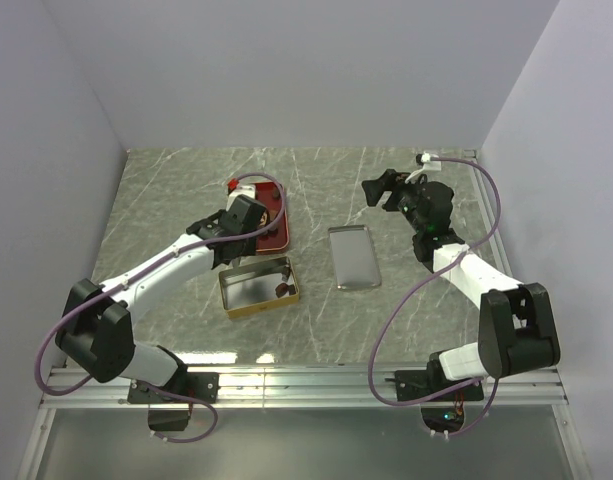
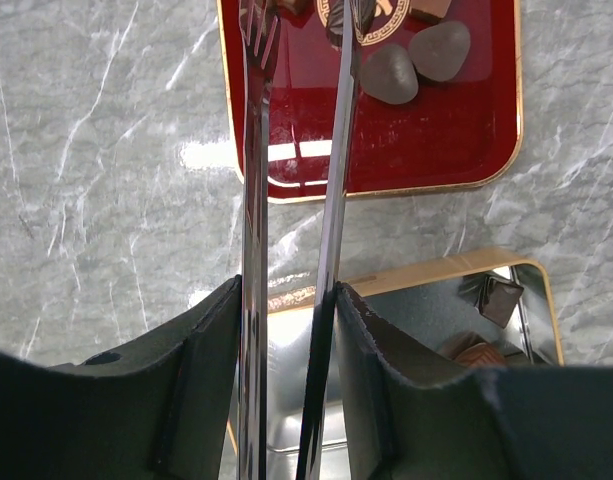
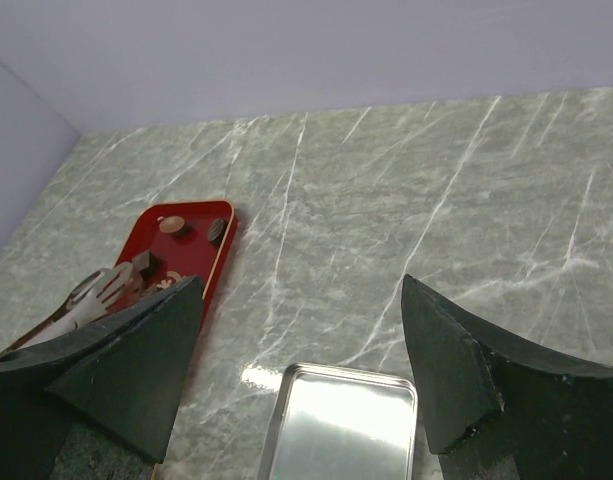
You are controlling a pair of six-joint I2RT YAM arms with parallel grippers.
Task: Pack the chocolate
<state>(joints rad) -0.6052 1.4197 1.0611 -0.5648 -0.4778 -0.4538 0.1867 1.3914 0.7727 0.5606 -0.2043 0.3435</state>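
Step in hand: picking chocolate off the tray for transfer to the tin. Left tool [image 2: 286,300]: one, closed on a pair of metal tongs [image 2: 251,180], whose fork-like tips reach over the far part of the red tray [image 2: 386,150]. The blades run close together; whether they grip a piece cannot be told, as the tips sit at the frame edge. Right tool [image 3: 298,290]: one, spread wide and holding nothing, raised above the surface [image 2: 106,150] to the right of the lid. Chocolate, on tray: at least four pieces in the left wrist view, two roundish ones [image 2: 389,73] lying beside the right blade and two more cut off at the top edge. Chocolate, in tin: two pieces [image 2: 498,297], one dark and blocky and one browner, close together at one end. Gold tin [image 2: 406,315]: one, open, just near of the tray, mostly unfilled. Silver lid [image 1: 353,257]: one, lying flat, apart to the right of the tin. Judgement: packing is at an early stage. The next move calls for pinching one piece between the tong tips, lifting it clear of the tray rim, carrying it the short way back over the tin, and letting the blades spring apart.
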